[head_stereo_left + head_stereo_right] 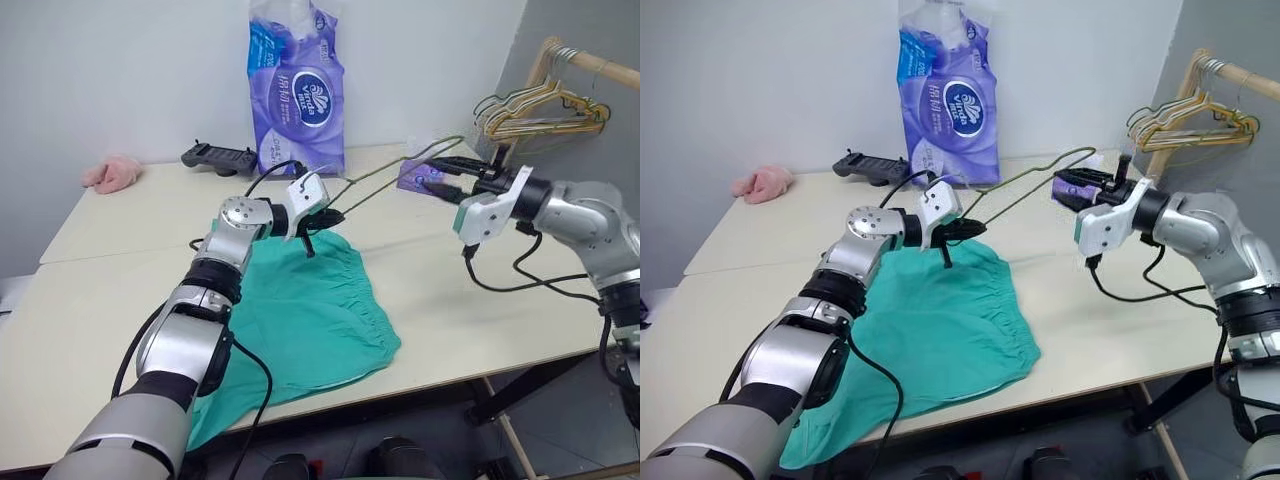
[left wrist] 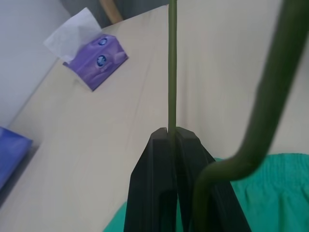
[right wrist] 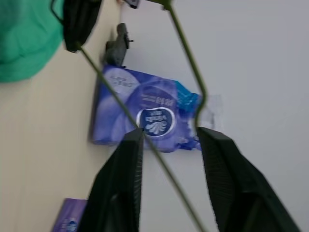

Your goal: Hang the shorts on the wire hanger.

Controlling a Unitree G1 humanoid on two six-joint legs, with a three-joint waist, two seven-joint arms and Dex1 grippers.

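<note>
1. The left gripper (image 2: 172, 133) had its black fingers pinched tight on a thin wire of the wire hanger (image 1: 385, 182), just above the waistband edge of the shorts (image 1: 300, 310).
2. The right gripper (image 3: 169, 137) had its fingers parted, with the hanger's wires passing between them and touching neither pad, so it held nothing.
3. The olive-grey hanger stretched in the air between the two grippers, above the table (image 1: 120, 260).
4. The teal-green shorts lay spread flat on the table, one end drooping over the near edge.
5. A purple tissue pack (image 1: 297, 85) stood against the wall; the word "Vinda" could be read on its round logo.
6. A purple tissue box (image 2: 95, 60) sat nearby; its writing was too small to read.
7. More hangers (image 1: 540, 105) hung from a wooden rail.
</note>
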